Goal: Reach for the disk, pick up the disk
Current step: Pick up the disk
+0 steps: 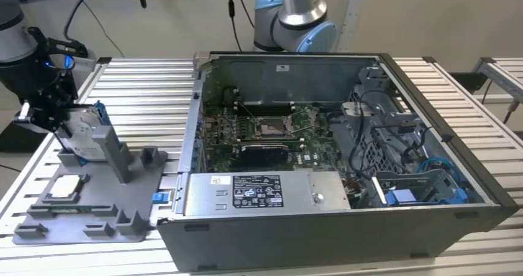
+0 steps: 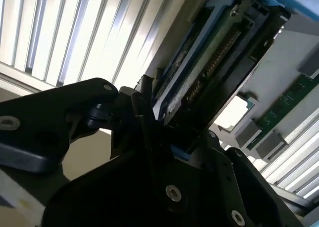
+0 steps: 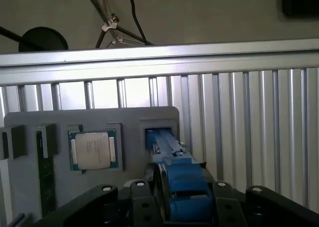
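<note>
The disk [image 1: 84,126], silver-grey with blue rails, stands on edge at the far end of the grey fixture [image 1: 90,218] on the exterior view's left. My gripper [image 1: 61,120] sits against it from the left, and its black fingers press on both flat sides. In the first wrist view the disk's blue rail [image 3: 175,155] runs from the fixture's slot [image 3: 149,135] into the gripper [image 3: 182,189]. The second wrist view shows the disk's dark underside [image 2: 214,53] wedged between the fingers [image 2: 143,100].
A square silver chip [image 1: 65,187] lies in a fixture pocket, with a green memory stick [image 3: 42,172] beside it. An open computer case [image 1: 327,147] fills the middle of the slatted metal table [image 1: 147,86]. Another arm's base [image 1: 294,19] stands behind the case.
</note>
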